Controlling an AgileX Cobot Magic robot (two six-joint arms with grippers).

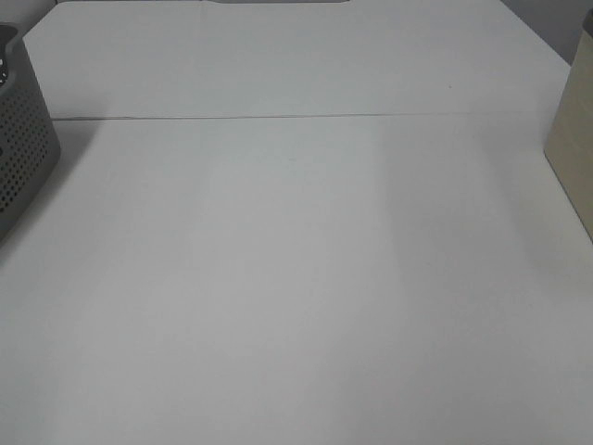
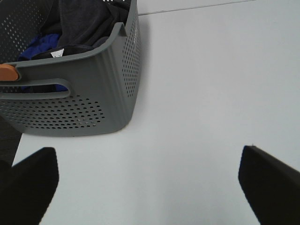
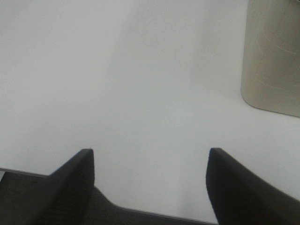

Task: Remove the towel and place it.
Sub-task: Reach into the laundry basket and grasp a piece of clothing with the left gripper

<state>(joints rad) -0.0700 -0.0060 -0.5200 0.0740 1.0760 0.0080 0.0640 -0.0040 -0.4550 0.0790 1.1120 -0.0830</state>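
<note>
Left fingers [image 2: 30, 185] hovering high over white tabletop [image 2: 197, 93], spread wide, gripping nothing. Right fingers [image 3: 70, 180] also hovering, spread apart, holding nothing, beige object [image 3: 274, 56] sitting ahead of them. Towel [image 2: 86, 23] lying bunched inside grey basket [image 2: 93, 98], ahead of left fingers and well apart, touching blue cloth [image 2: 40, 47]. White tag [image 2: 57, 53] showing on towel, writing too small to read.
</note>
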